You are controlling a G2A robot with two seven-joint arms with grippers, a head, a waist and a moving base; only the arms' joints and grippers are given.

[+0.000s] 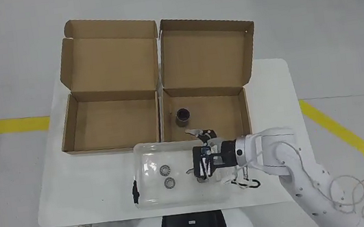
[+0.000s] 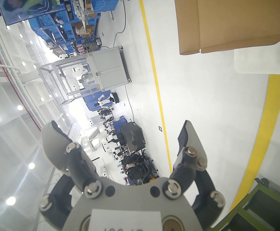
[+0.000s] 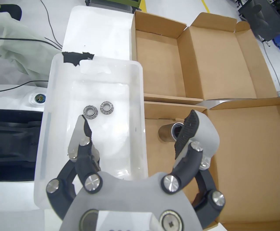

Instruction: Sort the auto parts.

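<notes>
Two steel bearing rings (image 1: 167, 175) (image 3: 90, 111) lie side by side in the clear plastic bin (image 1: 152, 194) (image 3: 43, 153) at the table's front. A dark metal sleeve (image 1: 183, 117) (image 3: 168, 132) lies in the right cardboard box (image 1: 227, 118) (image 3: 240, 153); the left box (image 1: 111, 123) (image 3: 161, 65) holds nothing. My right gripper (image 1: 203, 153) (image 3: 137, 124) hangs open and holds nothing, over the bin's right end by the box wall. My left gripper (image 2: 119, 134) is open with nothing between its fingers, raised off the table and facing the room.
Both boxes have their lids folded back toward the table's far edge. A strip of black tape (image 3: 76, 58) sits on the bin's rim. Bare white tabletop (image 1: 273, 94) lies right of the boxes and left of the bin.
</notes>
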